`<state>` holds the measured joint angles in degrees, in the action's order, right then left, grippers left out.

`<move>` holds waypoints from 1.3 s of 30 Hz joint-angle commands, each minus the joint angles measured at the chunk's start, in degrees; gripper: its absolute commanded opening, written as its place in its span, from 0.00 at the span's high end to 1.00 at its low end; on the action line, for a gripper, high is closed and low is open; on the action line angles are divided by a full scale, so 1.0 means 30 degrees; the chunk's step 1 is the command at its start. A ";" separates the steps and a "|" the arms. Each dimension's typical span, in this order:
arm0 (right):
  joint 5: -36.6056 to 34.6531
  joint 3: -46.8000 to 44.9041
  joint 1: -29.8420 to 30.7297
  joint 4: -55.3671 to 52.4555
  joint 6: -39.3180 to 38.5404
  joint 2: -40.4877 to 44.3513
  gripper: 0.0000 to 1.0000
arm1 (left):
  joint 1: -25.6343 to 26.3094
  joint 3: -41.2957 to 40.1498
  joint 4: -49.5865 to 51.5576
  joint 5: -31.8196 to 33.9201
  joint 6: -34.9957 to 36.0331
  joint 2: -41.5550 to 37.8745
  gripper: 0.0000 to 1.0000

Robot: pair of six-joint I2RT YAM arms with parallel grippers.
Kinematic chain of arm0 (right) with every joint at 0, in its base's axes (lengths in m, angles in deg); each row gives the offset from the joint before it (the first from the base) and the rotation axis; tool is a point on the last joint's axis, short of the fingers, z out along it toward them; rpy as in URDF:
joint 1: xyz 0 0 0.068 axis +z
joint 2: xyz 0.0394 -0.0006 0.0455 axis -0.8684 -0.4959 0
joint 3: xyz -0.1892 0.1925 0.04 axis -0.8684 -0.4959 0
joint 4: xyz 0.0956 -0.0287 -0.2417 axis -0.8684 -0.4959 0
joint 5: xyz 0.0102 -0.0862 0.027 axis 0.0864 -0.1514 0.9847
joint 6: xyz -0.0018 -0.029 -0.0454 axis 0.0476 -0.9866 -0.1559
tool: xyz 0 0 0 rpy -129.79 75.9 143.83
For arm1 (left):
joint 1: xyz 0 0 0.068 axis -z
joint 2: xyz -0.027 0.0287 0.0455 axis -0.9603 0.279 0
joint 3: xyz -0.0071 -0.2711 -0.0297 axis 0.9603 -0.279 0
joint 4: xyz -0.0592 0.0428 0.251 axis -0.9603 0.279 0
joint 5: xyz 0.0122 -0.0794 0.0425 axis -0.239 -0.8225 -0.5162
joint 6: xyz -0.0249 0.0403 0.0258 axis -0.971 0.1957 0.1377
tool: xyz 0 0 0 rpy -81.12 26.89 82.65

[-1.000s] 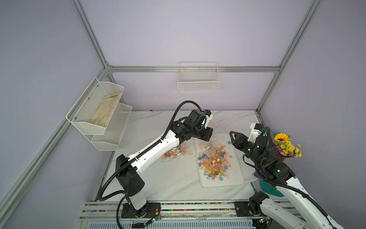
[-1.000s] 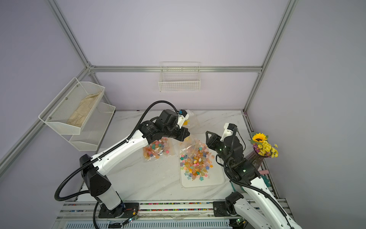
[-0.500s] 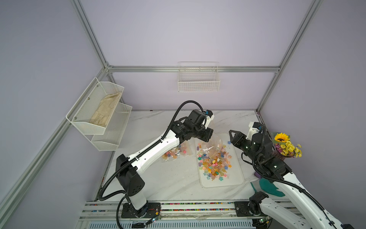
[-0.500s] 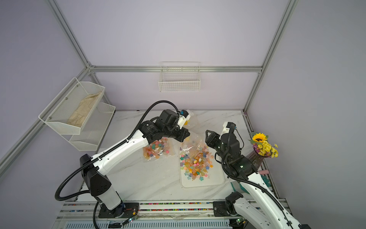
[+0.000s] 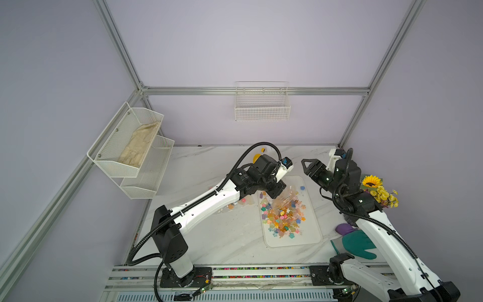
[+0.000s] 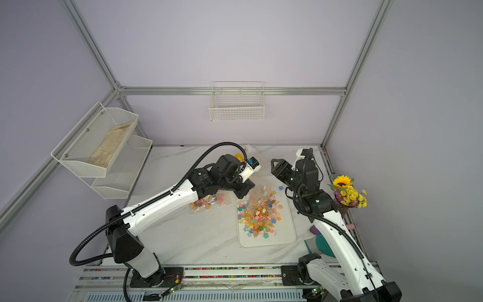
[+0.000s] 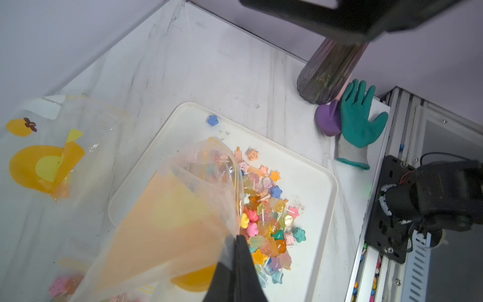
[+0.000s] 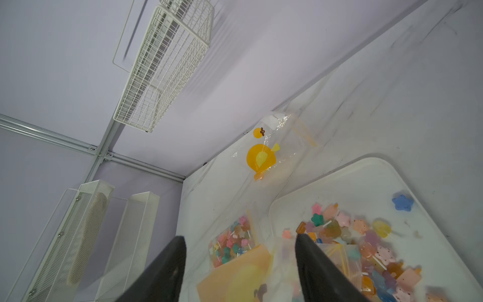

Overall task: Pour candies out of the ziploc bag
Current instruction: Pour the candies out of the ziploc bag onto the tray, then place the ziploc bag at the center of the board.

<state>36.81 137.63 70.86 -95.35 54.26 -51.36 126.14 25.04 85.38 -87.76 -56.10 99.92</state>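
Note:
My left gripper (image 5: 275, 194) (image 7: 239, 237) is shut on a corner of the clear ziploc bag (image 5: 286, 195) (image 6: 259, 194) (image 7: 183, 209). The bag hangs tilted, its open mouth low over the white tray (image 5: 312, 231) (image 7: 313, 188). The candies (image 5: 283, 217) (image 6: 258, 218) (image 7: 269, 217) (image 8: 366, 235) lie heaped on the tray, and a few still show inside the bag's mouth. My right gripper (image 5: 305, 164) (image 6: 274, 163) (image 8: 240, 236) is open and holds nothing. It hovers above the tray's far right corner, apart from the bag.
A second bag (image 5: 235, 206) (image 8: 232, 240) holding sweets lies on the table under my left arm. An empty duck-print bag (image 6: 239, 157) (image 8: 261, 157) lies at the back. A sunflower vase (image 5: 376, 191), a teal glove (image 5: 358, 244) and a purple scoop (image 5: 345, 228) are at the right. Wire baskets (image 5: 261, 109) hang on the walls.
My right gripper has opened wider and lifted back away from the bag. My left gripper still holds the bag over the tray.

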 commanded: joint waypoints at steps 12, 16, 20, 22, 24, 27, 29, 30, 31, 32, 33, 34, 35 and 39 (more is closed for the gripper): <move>0.9109 0.3476 -0.1805 0.0732 -0.1142 -0.5165 0.14 | 0.0747 -0.4934 -0.6264 -0.0184 0.8939 -0.3259 1.00; 0.8875 0.4099 -0.1793 0.0010 -0.1925 -0.5740 0.12 | 0.0769 -0.5599 -0.6599 -0.0314 1.1076 -0.3529 1.00; 0.9268 0.4481 -0.1773 -0.0253 -0.1985 -0.6531 0.11 | 0.1272 -0.6425 -0.7338 0.0895 1.3878 -0.3757 1.00; 0.9229 0.4678 -0.1772 -0.0531 -0.1985 -0.6779 0.11 | 0.1606 -0.6696 -0.7690 0.1966 1.5302 -0.3627 1.00; 0.9034 0.4777 -0.1773 -0.0753 -0.1886 -0.6868 0.11 | 0.1844 -0.7053 -0.8347 0.2719 1.6315 -0.3591 1.00; 0.8494 0.4661 -0.1780 -0.0988 -0.1621 -0.6652 0.11 | 0.2086 -0.7681 -0.9850 0.3624 1.7579 -0.3695 1.00; 0.8153 0.4468 -0.1792 -0.1081 -0.1460 -0.6479 0.11 | 0.2262 -0.8091 -1.0821 0.4098 1.8511 -0.3797 1.00; 0.8077 0.4330 -0.1772 -0.1097 -0.1404 -0.6365 0.11 | 0.2412 -0.8361 -1.1366 0.4431 1.9226 -0.3837 1.00; 0.8088 0.4236 -0.1798 -0.1084 -0.1350 -0.6314 0.11 | 0.2552 -0.8646 -1.1954 0.4867 2.0076 -0.3850 1.00; 0.8115 0.4189 -0.1795 -0.1111 -0.1315 -0.6270 0.11 | 0.2722 -0.8942 -1.2565 0.5257 2.0781 -0.3853 1.00; 0.8180 0.4081 -0.1775 -0.1113 -0.1213 -0.6272 0.11 | 0.2899 -0.9331 -1.3439 0.5711 2.1690 -0.3844 1.00; 0.8356 0.3981 -0.1784 -0.1037 -0.1104 -0.6282 0.11 | 0.3051 -0.9777 -1.4549 0.6253 2.2463 -0.3786 1.00; 0.8612 0.3888 -0.1775 -0.0928 -0.0988 -0.6333 0.11 | 0.3170 -1.0206 -1.5696 0.6644 2.2905 -0.3709 1.00; 0.9353 0.3473 -0.1779 -0.0435 -0.0511 -0.6459 0.13 | 0.3538 -1.1330 -1.8451 0.7409 2.4550 -0.3406 1.00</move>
<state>63.04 149.13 65.53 -97.68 51.23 -71.73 136.08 -6.39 41.14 -69.09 11.05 90.58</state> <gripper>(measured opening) 0.873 0.047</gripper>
